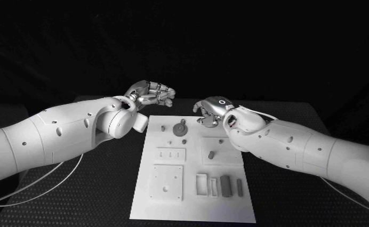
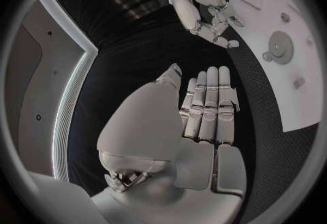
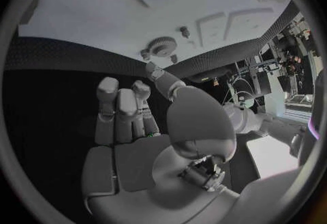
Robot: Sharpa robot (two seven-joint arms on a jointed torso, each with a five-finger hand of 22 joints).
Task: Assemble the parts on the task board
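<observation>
The white task board lies in the middle of the black table. A grey gear stands near its far edge, with small pegs around it and a short peg further in. Dark rectangular parts lie near the front right. My left hand hovers beyond the board's far left corner, fingers partly bent and side by side, holding nothing. My right hand hangs over the board's far edge, right of the gear, fingers bent downward with nothing in them.
A small slotted plate and a larger plate sit on the board's left half, and open slots lie beside the dark parts. Black matting surrounds the board. A white cable runs under my left arm.
</observation>
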